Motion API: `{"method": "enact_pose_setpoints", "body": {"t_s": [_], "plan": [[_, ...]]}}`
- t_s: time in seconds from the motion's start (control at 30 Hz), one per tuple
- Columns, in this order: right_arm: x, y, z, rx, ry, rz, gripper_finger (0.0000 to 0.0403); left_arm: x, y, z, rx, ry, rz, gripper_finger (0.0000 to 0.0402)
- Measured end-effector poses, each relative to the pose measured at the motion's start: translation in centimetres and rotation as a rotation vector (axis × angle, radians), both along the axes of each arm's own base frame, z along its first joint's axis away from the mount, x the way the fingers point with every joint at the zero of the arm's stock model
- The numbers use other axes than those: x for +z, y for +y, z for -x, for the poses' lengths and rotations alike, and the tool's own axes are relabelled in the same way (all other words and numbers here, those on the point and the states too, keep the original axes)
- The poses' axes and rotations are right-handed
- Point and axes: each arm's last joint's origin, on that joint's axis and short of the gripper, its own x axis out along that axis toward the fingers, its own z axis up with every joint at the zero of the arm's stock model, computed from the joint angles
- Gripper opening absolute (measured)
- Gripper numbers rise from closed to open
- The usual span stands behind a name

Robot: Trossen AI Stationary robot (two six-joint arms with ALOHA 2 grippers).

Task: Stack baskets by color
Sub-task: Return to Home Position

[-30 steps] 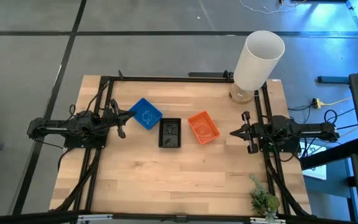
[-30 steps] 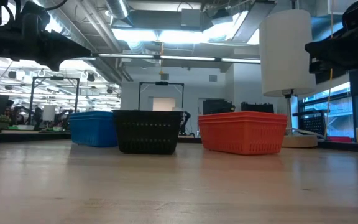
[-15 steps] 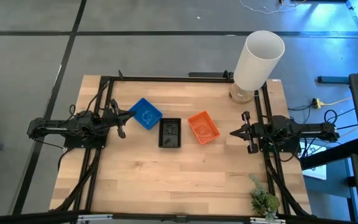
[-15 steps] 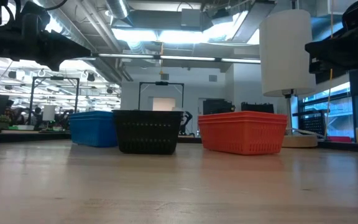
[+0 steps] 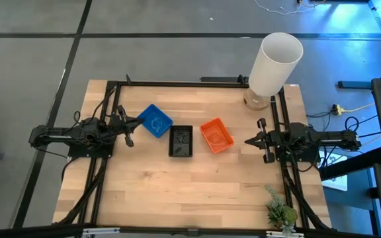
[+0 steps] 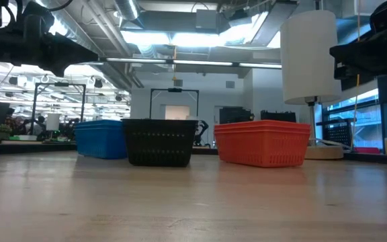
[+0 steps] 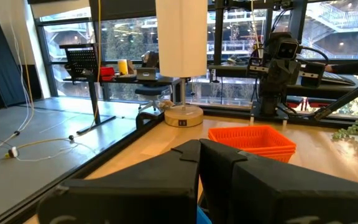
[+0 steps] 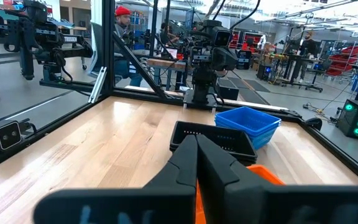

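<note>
Three basket stacks sit in a row on the wooden table, each resting on its base: blue (image 5: 155,120) (image 6: 101,139), black (image 5: 180,141) (image 6: 160,142) and orange (image 5: 216,135) (image 6: 263,142). Layered rims show on the blue stack (image 8: 248,122) and the orange stack (image 7: 253,139). My left gripper (image 5: 139,121) is shut, held above the table just left of the blue stack. My right gripper (image 5: 247,141) is shut too, raised to the right of the orange stack. Neither holds anything.
A tall white cylinder (image 5: 274,63) stands on a round base at the far right corner. A small green plant (image 5: 280,213) sits at the near right corner. Black frame rails (image 5: 177,83) border the table. Bare wood (image 5: 190,192) stretches toward the near edge. People show in the room beyond.
</note>
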Motion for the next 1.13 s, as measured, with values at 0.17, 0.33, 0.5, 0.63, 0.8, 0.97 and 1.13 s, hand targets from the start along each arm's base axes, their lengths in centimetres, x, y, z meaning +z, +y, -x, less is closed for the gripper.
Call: {"method": "enact_pose_setpoints", "body": {"t_s": [0.17,0.33,0.5,0.63,0.8,0.97,1.13], "plan": [[0.01,0.00,0.00,0.000,0.000,0.000,0.0009,0.00,0.00,0.00,0.000,0.000,0.000,0.0000],[0.01,0.00,0.00,0.000,0.000,0.000,0.0012,0.00,0.00,0.00,0.000,0.000,0.000,0.0000],[0.01,0.00,0.00,0.000,0.000,0.000,0.0010,0.00,0.00,0.00,0.000,0.000,0.000,0.0000],[0.00,0.00,0.00,0.000,0.000,0.000,0.0006,0.00,0.00,0.00,-0.001,0.000,0.000,0.0000],[0.00,0.00,0.00,0.000,0.000,0.000,0.0006,0.00,0.00,0.00,0.000,0.000,0.000,0.0000],[0.01,0.00,0.00,0.000,0.000,0.000,0.0006,0.00,0.00,0.00,0.000,0.000,0.000,0.0000],[0.01,0.00,0.00,0.000,0.000,0.000,0.0006,0.00,0.00,0.00,0.000,0.000,0.000,0.0000]]}}
